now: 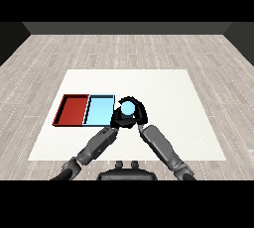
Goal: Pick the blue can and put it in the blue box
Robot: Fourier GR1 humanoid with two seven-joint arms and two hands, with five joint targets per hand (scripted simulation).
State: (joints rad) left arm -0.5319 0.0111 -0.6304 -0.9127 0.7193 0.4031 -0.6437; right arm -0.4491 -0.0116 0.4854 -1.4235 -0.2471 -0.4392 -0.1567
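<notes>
Two trays lay side by side on the white table (163, 138): the red tray (72, 109), then the light blue tray (99, 110). Just right of it, the blue can (128, 108) stood between both hands, the left hand (119, 118) and right hand (141, 114) curled round it.
</notes>
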